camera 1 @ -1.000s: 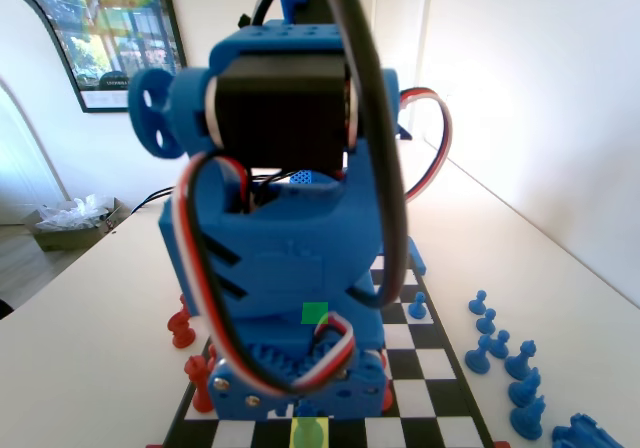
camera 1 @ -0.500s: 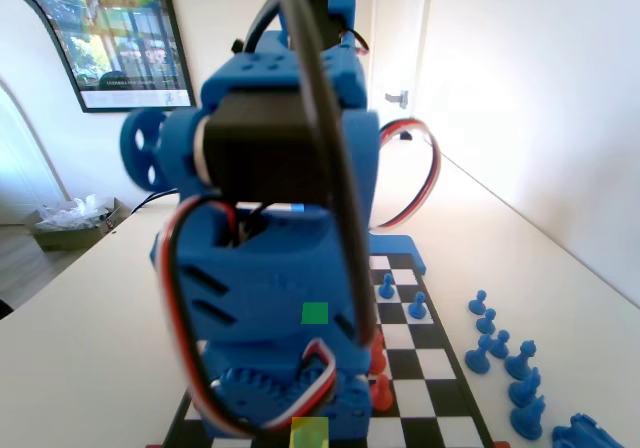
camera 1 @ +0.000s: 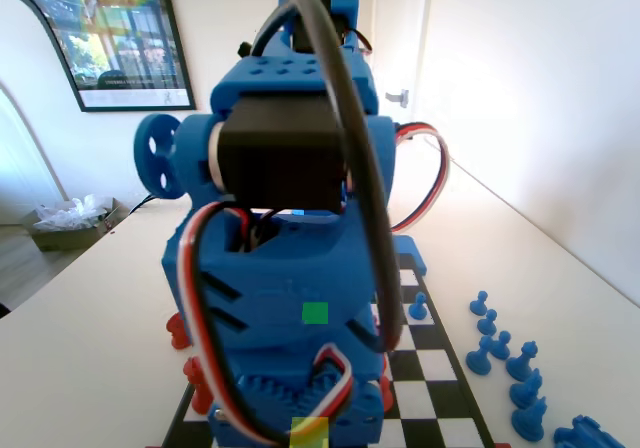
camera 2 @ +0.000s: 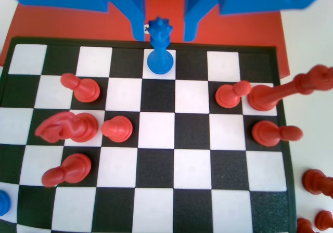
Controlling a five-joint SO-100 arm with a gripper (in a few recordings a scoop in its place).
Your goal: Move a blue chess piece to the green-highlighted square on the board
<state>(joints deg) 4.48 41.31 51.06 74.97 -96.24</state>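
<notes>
We see the blue chess piece (camera 2: 159, 48), crown-topped, standing upright on a white square at top centre of the wrist view, on the board (camera 2: 156, 202). The green-highlighted square (camera 1: 315, 313) sits centre-low in the fixed view.

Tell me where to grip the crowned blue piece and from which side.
Grip the blue chess piece on its slim stem just under the jagged crown, coming straight down from above. It stands upright on a white square, and the nearly shut gripper already straddles the crown.

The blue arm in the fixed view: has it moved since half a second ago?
Yes. Against the framed picture on the wall, the blue arm has shifted slightly right; red pieces show at its left again.
</notes>
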